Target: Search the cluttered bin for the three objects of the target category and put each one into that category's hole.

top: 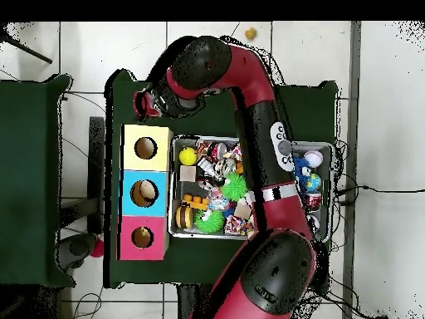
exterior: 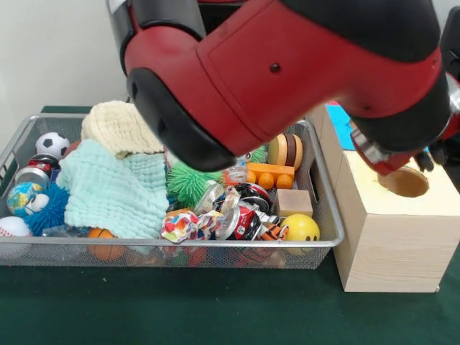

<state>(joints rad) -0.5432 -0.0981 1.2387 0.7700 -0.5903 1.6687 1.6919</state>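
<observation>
The silver wire-mesh bin point(exterior: 14, 147) lies across the table, full of clutter; it also shows in the overhead view point(top: 199, 139). No duck, teddy bear or other plush animal shows in either view. My red arm point(exterior: 287, 65) reaches across the bin to the row of boxes. My gripper point(exterior: 431, 157) shows only as dark parts at the right edge, just above the round hole point(exterior: 402, 181) of the nearest pale box point(exterior: 392, 244). In the overhead view the gripper point(top: 148, 104) sits just past the yellow-topped box point(top: 158, 137). It holds nothing.
The bin holds a cream knitted cloth point(exterior: 118, 126), a mint cloth point(exterior: 108, 190), a soccer ball point(exterior: 52, 144), a green spiky ball point(exterior: 190, 183), a yellow smiley ball point(exterior: 302, 228), orange blocks point(exterior: 269, 175) and cans. Blue-topped point(top: 129, 193) and pink-topped point(top: 129, 237) boxes stand beside the yellow one.
</observation>
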